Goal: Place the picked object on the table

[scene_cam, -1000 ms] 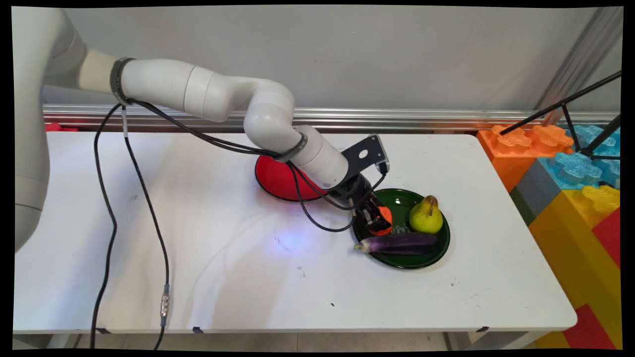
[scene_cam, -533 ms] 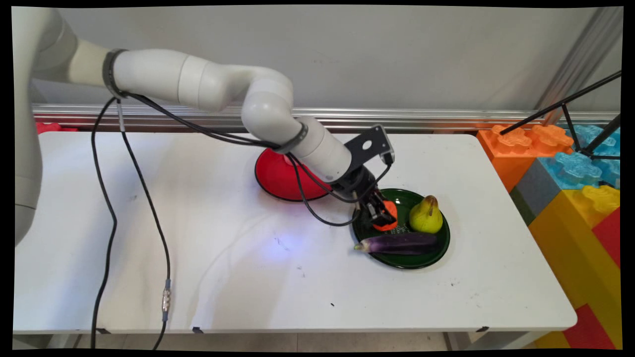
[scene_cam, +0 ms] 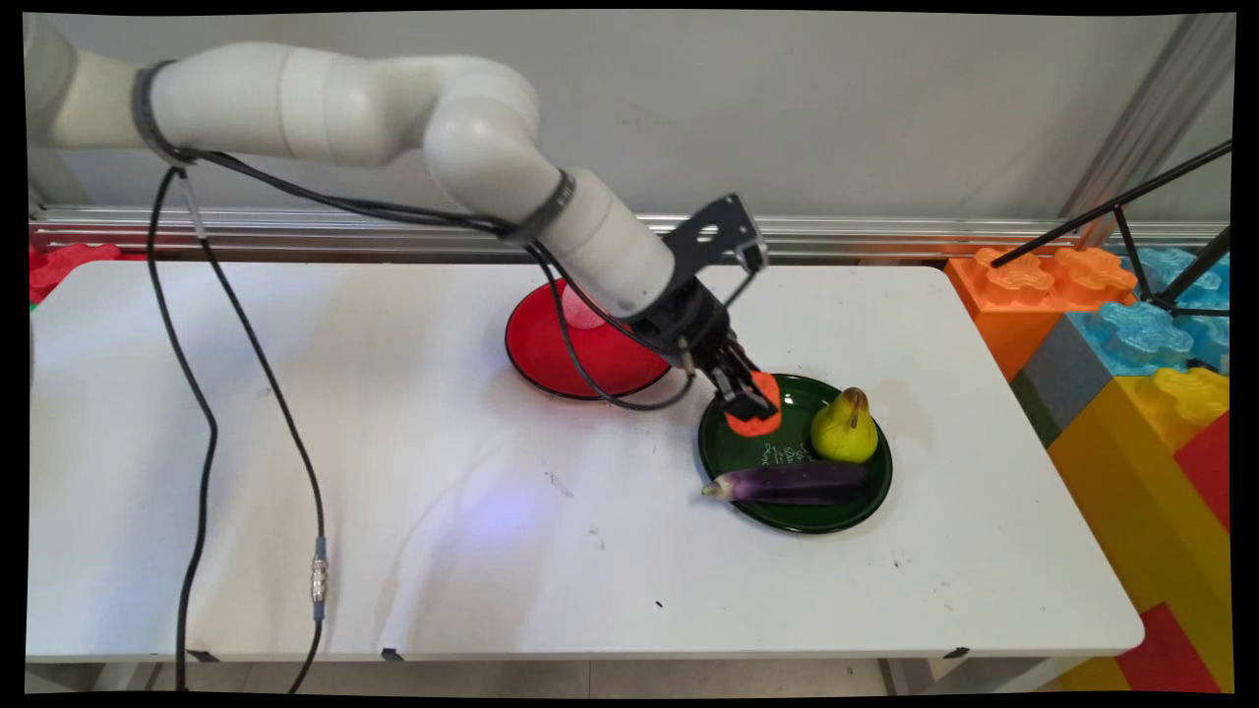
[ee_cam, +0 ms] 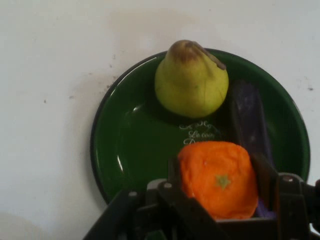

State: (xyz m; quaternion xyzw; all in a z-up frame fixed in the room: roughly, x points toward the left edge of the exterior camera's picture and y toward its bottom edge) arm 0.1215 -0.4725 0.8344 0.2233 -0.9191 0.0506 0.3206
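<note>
Pinching an orange (ee_cam: 219, 178) from both sides, the gripper (scene_cam: 749, 404) is raised above the green plate (scene_cam: 866, 506); the squeeze is best held steady, clear of pear (scene_cam: 844, 429) and eggplant (scene_cam: 787, 483).

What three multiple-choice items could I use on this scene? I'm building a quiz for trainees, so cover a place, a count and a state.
1. Where does the pear sit?
A. red plate
B. green plate
C. bare table

2. How many plates stand on the table?
A. one
B. two
C. three

3. What is the gripper doing?
A. hanging open
B. gripping the eggplant
C. gripping the orange fruit

Key: B, the pear rests on the green plate beside the eggplant; B, a red plate and a green one; C, the jaws clamp the orange fruit above the green plate.
</note>
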